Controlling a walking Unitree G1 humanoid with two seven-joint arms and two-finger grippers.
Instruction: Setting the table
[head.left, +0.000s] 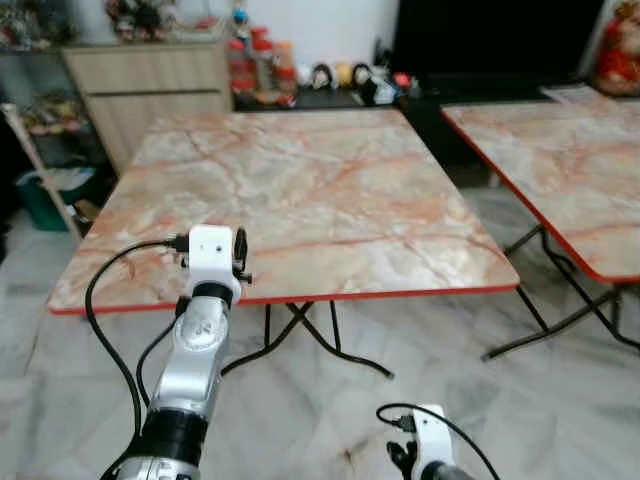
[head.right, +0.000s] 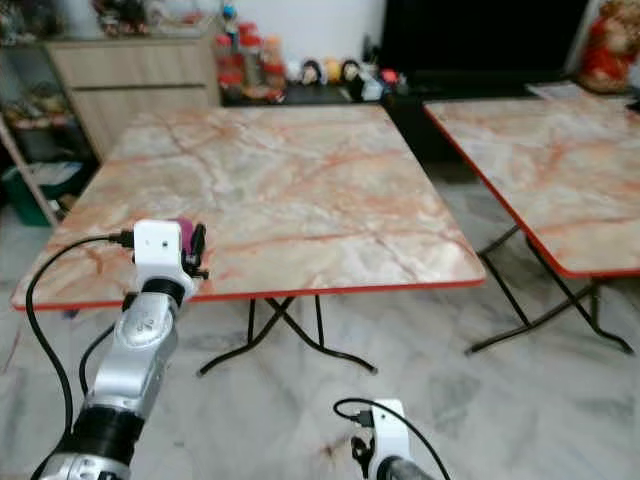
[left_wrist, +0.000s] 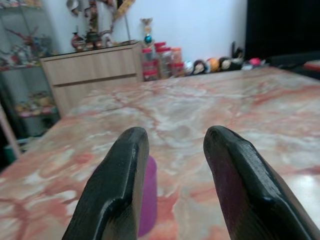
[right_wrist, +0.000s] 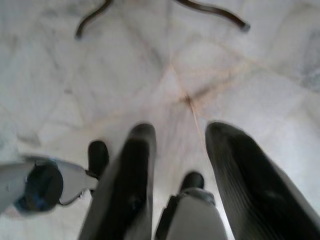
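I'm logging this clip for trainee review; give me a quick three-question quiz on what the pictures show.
1. True or false: the left tool is over the near edge of the marble-pattern table.
2. What colour is the small object beside one left finger? A) purple B) green C) yellow
3. What does the right tool point at?

Key:
1. True.
2. A. It is partly hidden, so what it is cannot be told.
3. The tiled floor, hanging low beside the table's black folding legs.
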